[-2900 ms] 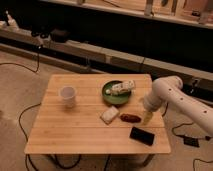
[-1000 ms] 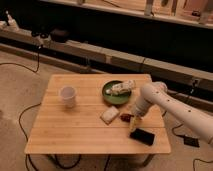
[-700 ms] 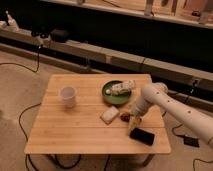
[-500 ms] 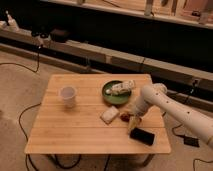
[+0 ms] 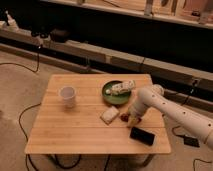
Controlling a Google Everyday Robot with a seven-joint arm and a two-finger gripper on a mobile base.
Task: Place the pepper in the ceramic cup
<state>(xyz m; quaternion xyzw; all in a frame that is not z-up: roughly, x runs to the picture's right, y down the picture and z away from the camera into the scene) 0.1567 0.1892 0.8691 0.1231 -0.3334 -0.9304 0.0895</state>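
Observation:
The dark red pepper lies on the wooden table, right of the pale block; both its ends show, the middle is covered by my gripper. My gripper is down at the pepper, at the end of the white arm that reaches in from the right. The white ceramic cup stands upright on the left part of the table, far from the gripper.
A pale rectangular block lies just left of the pepper. A dark green plate with a pale object on it sits behind. A black phone-like slab lies near the front right edge. Cables run across the floor.
The arm has swung left and lowered, bringing the gripper from right of the pepper down onto it. The pepper, cup and other objects have not moved.

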